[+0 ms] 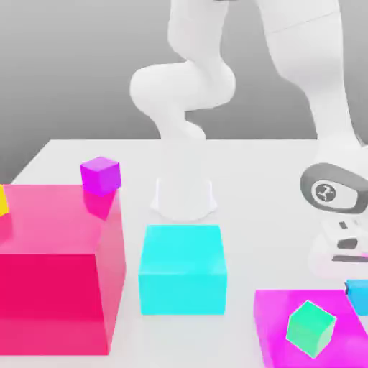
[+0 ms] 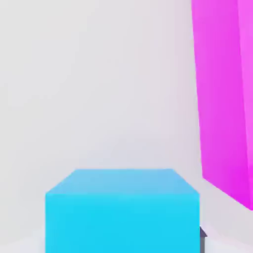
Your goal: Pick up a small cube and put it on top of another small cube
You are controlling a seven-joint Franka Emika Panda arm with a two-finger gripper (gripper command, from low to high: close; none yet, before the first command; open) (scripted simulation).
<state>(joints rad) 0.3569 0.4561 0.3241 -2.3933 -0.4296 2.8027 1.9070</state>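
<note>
end effector: closed on the blue cube, as i read it. i see the end effector [image 1: 358, 289] at the magenta block's far corner, on the exterior view's right.
blue cube: the blue cube [image 2: 122, 222] is just beside the magenta block [image 2: 222, 94], with a narrow gap between them in the hand view. i can't tell whether it is off the worktop [image 1: 244, 187].
green cube: the target, the green cube [image 1: 310, 329], sits on top of the magenta block, turned at an angle to its edges.
snag risk: if i move sideways before rising enough, the blue cube could catch the magenta block's side and twist or slip from the grip.
knock risk: coming across too low could shove the green cube over the magenta block's edge.
stacking risk: the green cube's turned faces leave little room for error; an off-centre or mismatched release could tip the blue cube off, and letting go too high could make it bounce.
</note>
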